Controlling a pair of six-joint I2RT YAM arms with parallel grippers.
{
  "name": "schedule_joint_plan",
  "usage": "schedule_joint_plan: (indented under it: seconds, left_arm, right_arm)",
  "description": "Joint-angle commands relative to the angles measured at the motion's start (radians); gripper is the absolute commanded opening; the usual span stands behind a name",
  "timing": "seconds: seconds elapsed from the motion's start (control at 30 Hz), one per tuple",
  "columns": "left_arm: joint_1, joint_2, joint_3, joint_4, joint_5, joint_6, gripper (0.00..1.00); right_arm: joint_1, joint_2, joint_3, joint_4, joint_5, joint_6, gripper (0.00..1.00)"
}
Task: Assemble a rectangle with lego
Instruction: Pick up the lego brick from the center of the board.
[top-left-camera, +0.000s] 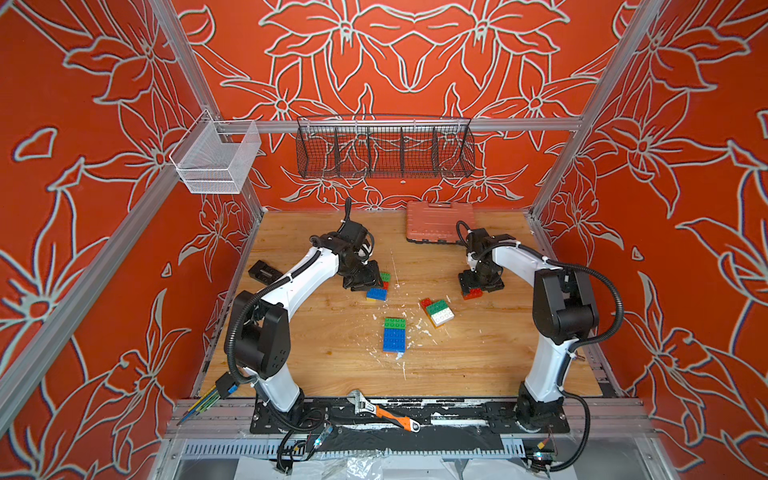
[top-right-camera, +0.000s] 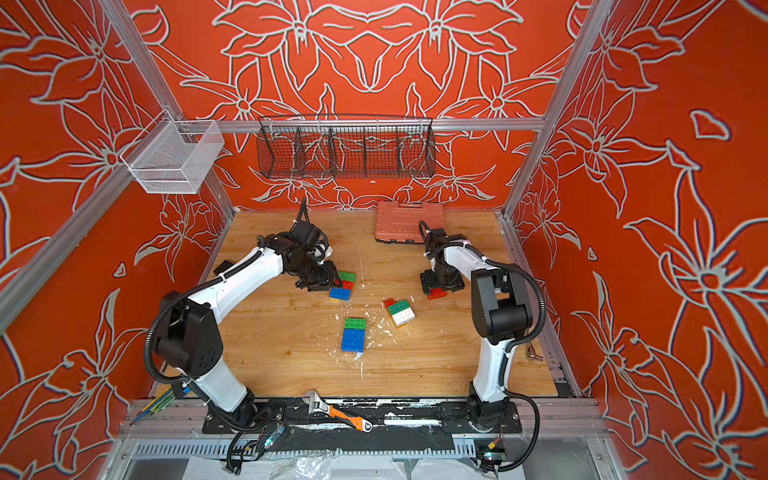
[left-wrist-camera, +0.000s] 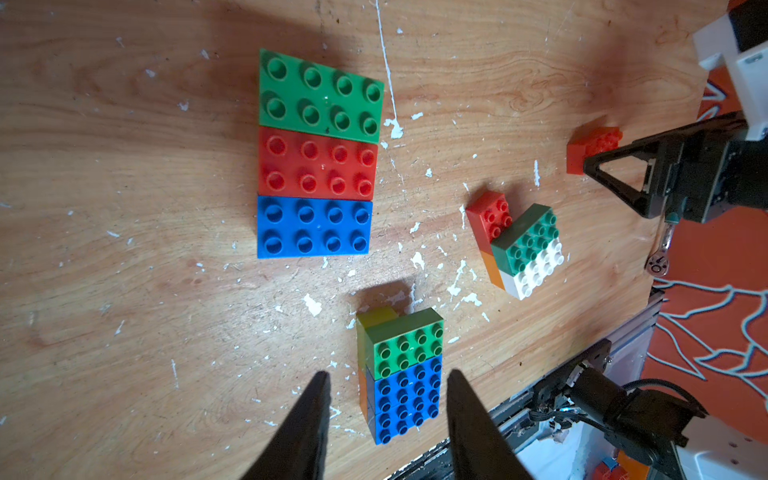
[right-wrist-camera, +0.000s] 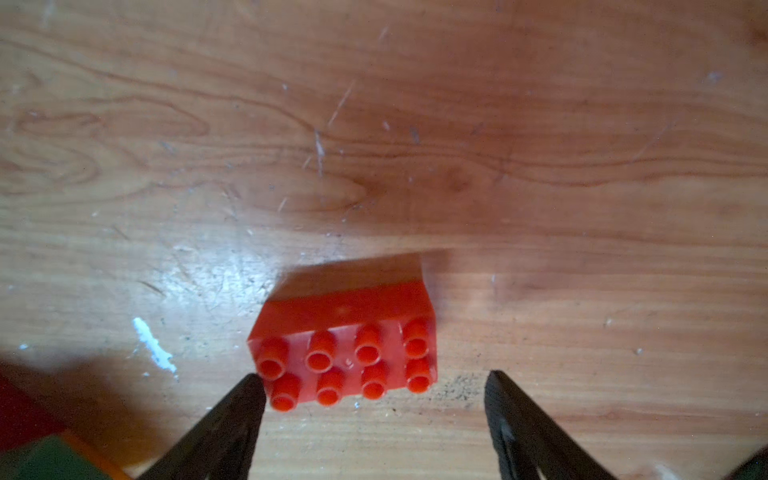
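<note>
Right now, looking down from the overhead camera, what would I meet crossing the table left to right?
black block → green-red-blue brick row → red-green-white brick cluster → lone red brick

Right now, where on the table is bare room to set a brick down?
Free: the front strip between the blue stack and the wrench; the patch between the white cluster and the right arm. Crowded: the middle, from the three-brick row to the red brick.

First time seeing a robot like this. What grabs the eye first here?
Bright colours on the wooden table: a flat green, red and blue row by the open left claw, and a lone red brick by the open right claw. Mid-table stand a green-blue stack and a red-green-white stack.
</note>
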Motion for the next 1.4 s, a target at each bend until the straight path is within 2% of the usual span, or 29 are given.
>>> schedule_joint_plan:
  seconds: [0.0, 0.13, 0.33, 0.5, 0.67, 0.73, 0.87, 1.1, 1.37]
  left_arm:
    - [0.008, 0.017, 0.015, -0.006, 0.02, 0.012, 0.44]
    - [0.008, 0.018, 0.013, -0.008, 0.02, 0.012, 0.44]
    - [0.007, 0.019, 0.011, -0.009, 0.022, 0.013, 0.43]
    - [0.008, 0.018, 0.004, -0.009, 0.021, 0.013, 0.43]
    - [0.008, 0.013, -0.006, -0.007, 0.021, 0.015, 0.43]
    - [0.008, 0.007, -0.015, -0.003, 0.023, 0.011, 0.43]
    - [0.008, -0.003, -0.028, 0.001, 0.019, 0.009, 0.42]
    - [0.012, -0.025, -0.061, 0.019, 0.022, 0.001, 0.42]
    - [0.048, -0.084, -0.135, 0.057, 0.027, -0.02, 0.42]
  right_arm:
    - [-0.001, 0.031, 0.031, 0.001, -0.02, -0.022, 0.84]
    - [-0.002, 0.04, 0.034, 0.008, -0.039, -0.021, 0.82]
    - [-0.003, 0.056, 0.04, 0.008, -0.033, -0.008, 0.76]
    - [-0.002, 0.054, 0.033, 0.015, -0.015, -0.002, 0.67]
    - [-0.001, 0.062, 0.039, 0.014, -0.008, -0.009, 0.63]
    - [0.002, 0.053, 0.037, 0.02, -0.01, -0.01, 0.58]
    - [0.011, -0.003, 0.024, 0.033, -0.007, -0.014, 0.56]
    - [0.081, -0.103, 0.064, -0.027, -0.037, -0.011, 0.56]
    - [0.23, -0.097, 0.164, -0.107, -0.102, 0.041, 0.56]
